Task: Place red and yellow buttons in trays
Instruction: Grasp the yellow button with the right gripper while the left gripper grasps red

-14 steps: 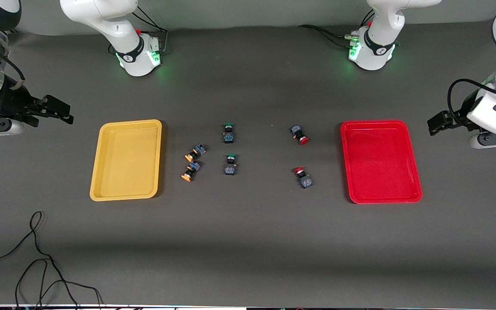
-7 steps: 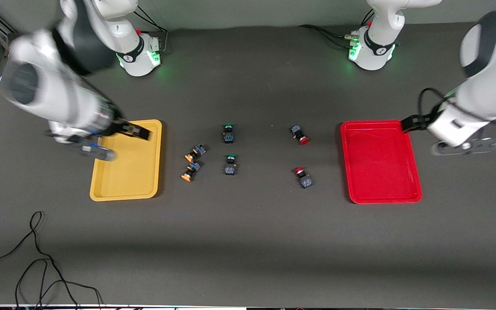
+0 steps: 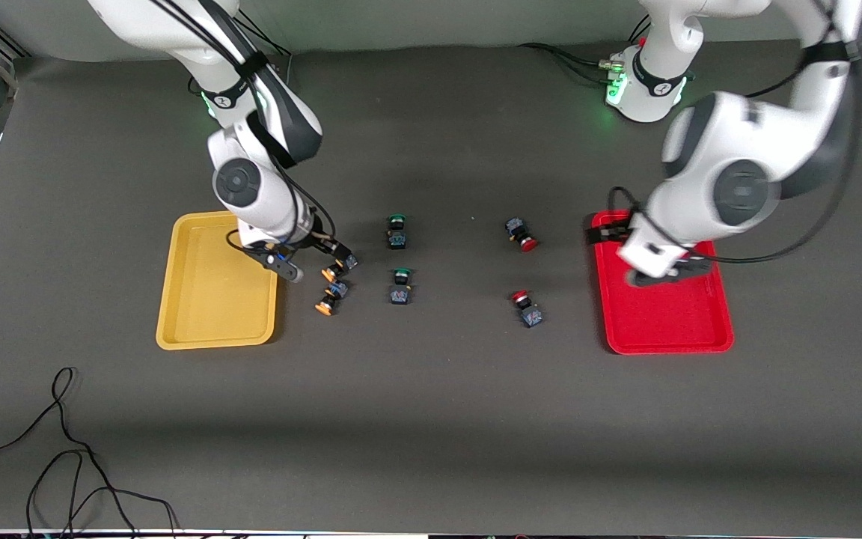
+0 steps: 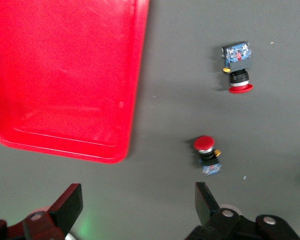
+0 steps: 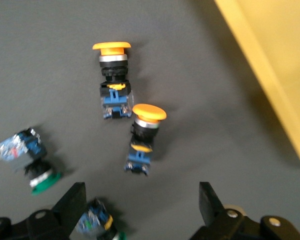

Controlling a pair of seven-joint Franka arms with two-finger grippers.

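The yellow tray [image 3: 218, 281] lies toward the right arm's end and the red tray [image 3: 663, 299] toward the left arm's end. Two yellow-capped buttons [image 3: 341, 263] [image 3: 330, 297] lie beside the yellow tray. Two red-capped buttons [image 3: 521, 233] [image 3: 527, 307] lie beside the red tray. My right gripper [image 3: 310, 258] is open and empty, over the table between the yellow tray and the yellow buttons [image 5: 114, 80] [image 5: 142, 137]. My left gripper [image 3: 610, 247] is open and empty, over the red tray's [image 4: 65, 75] edge toward the table's middle, with both red buttons [image 4: 237, 67] [image 4: 206, 155] in its wrist view.
Two green-capped buttons [image 3: 397, 230] [image 3: 400, 286] lie in the table's middle, between the yellow and red ones; they also show in the right wrist view [image 5: 30, 160] [image 5: 95, 220]. A black cable [image 3: 64, 449] lies at the table's near edge toward the right arm's end.
Both arms have swung in from the table's ends. The right gripper has crossed the yellow tray to the yellow buttons. The left gripper has come over the red tray. No button has moved.
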